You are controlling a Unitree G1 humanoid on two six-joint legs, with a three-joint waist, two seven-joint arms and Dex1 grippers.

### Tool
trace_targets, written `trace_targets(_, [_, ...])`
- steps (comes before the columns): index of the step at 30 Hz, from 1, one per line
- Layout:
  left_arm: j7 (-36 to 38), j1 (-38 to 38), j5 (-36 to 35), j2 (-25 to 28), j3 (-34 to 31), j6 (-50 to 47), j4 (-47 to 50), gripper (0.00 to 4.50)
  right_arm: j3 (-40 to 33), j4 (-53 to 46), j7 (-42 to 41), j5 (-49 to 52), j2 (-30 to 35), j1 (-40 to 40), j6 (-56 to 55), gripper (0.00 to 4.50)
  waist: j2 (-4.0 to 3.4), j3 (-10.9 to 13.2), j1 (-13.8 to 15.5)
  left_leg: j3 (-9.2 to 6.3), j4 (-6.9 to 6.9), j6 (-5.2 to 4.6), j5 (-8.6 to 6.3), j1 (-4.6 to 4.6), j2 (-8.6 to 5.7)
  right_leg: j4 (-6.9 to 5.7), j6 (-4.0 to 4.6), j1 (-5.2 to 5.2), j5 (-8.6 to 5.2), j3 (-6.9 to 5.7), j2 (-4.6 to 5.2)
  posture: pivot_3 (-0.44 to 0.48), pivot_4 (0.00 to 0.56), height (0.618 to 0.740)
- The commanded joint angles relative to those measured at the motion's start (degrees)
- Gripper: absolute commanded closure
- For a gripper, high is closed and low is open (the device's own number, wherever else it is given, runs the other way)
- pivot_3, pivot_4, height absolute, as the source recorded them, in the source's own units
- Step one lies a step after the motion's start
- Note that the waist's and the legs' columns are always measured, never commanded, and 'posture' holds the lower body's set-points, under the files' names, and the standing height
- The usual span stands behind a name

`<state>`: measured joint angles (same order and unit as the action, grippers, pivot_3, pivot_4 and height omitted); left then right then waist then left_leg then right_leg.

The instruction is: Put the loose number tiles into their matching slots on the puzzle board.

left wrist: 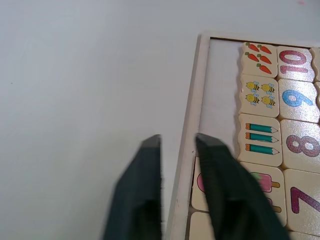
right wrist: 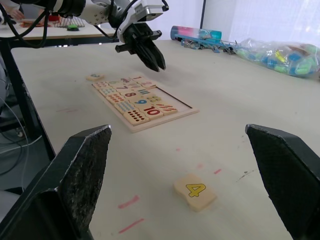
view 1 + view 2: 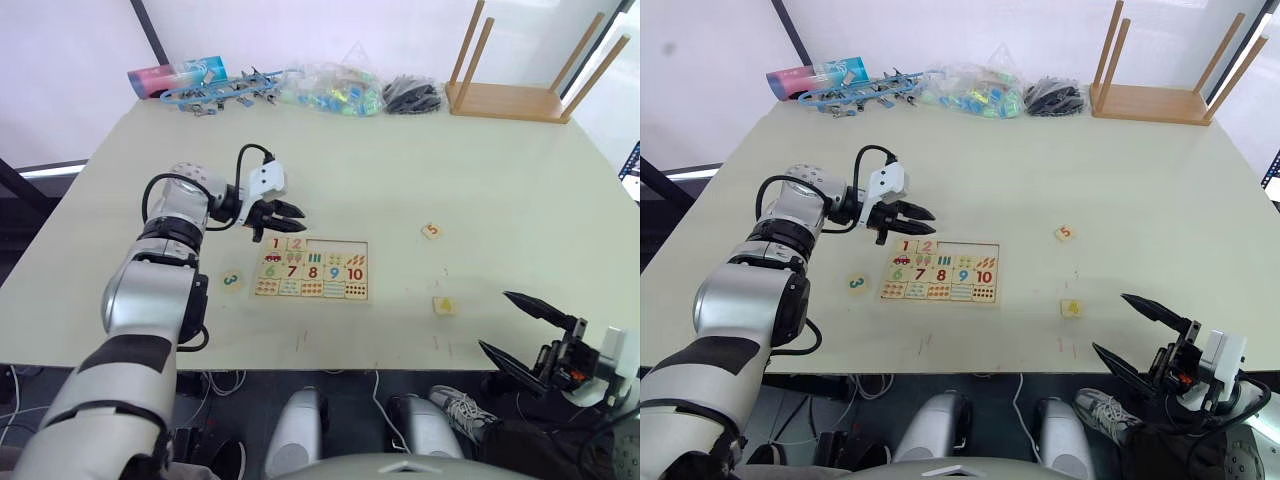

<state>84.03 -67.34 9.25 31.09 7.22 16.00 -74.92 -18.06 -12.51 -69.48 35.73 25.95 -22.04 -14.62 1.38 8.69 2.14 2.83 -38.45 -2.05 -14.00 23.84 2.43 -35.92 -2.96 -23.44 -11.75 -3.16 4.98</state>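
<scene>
On the pale table [image 3: 400, 190], largest item of the task: the puzzle board [image 3: 312, 269], lying flat just ahead of the robot, left of centre. Lower rows filled with digits 6–10 and counting pictures. Top row holds 1 and 2 at its left end; the rest of that row reads as bare slots [image 1: 217, 95] in the left wrist view.

Left gripper [image 3: 283, 215] hangs over the board's far-left corner, above the rim by the 1 and 2. Fingers [image 1: 142, 190] nearly together, a narrow gap between them, nothing held.

Right gripper [image 3: 527, 330] sits low at the near right edge of the table, fingers spread wide, empty.

Loose tiles, all well apart from the board:
- green 3 [image 3: 231, 281], just left of the board's near-left corner
- yellow 4 [image 3: 445, 305], right of the board, nearest the right gripper
- orange 5 [image 3: 431, 230], further back on the right

Judgement: two tiles seated, three to go; no tile in hand, so this is a gap between placements. Next move calls for a pick. The 3 suits the left arm: draw back off the board, open wider, come down over the tile. The 4 suits the right arm, already open. Thin flat tiles will need the fingertips right down at the table surface.
</scene>
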Motion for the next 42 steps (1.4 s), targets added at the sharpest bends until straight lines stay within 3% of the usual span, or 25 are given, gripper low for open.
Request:
trace_targets(1, [2.0, -1.2, -0.4, 0.2, -0.6, 0.5, 0.4, 4.47, -0.2, -0.5, 0.0, 0.2, 0.2, 0.2, -1.6, 0.0, 0.0, 0.0, 0.0, 0.0, 0.0, 0.0, 0.0, 0.0, 0.0, 0.0, 0.0, 0.0, 0.0, 0.0, 0.0, 0.0, 0.15, 0.737])
trace_targets(18, [3.3, 2.3, 4.1, 1.2, 2.9, 1.6, 0.1, 4.47, -0.6, -0.6, 0.2, 0.4, 0.9, 0.6, -1.4, 0.0, 0.01, 0.0, 0.0, -0.01, -0.02, 0.0, 0.0, -0.02, 0.0, -0.01, 0.01, 0.01, 0.0, 0.01, 0.0, 0.0, 0.15, 0.737])
trace_targets(26, [2.5, 2.5, 2.4, 0.7, 1.1, 1.1, 0.1, 4.47, -0.6, -0.4, 0.3, 0.7, 1.4, 0.9, -1.1, 0.0, 0.01, 0.0, 0.0, 0.0, -0.03, 0.0, 0.0, -0.06, 0.0, -0.05, 0.04, 0.02, -0.01, 0.02, 0.0, 0.0, 0.15, 0.737])
trace_targets(34, [8.4, 1.1, -9.8, 0.3, -9.5, -4.5, 2.3, 4.47, -0.9, 0.7, 0.4, 1.4, 0.7, 0.6, -1.1, 0.0, 0.01, 0.0, -0.1, -0.01, -0.04, 0.0, 0.0, -0.02, 0.0, -0.05, 0.01, 0.02, 0.01, 0.02, 0.0, 0.0, 0.15, 0.737])
trace_targets(42, [8.5, 7.2, -18.1, 4.0, -12.6, -10.5, 11.5, 4.47, -2.3, 4.3, 3.7, 0.8, 1.4, 2.8, 0.3, 0.0, -0.01, 0.0, -1.2, 0.0, -0.06, 0.0, 0.0, -0.07, 0.0, -0.08, 0.01, 0.03, 0.01, 0.05, -0.01, 0.0, 0.15, 0.737])
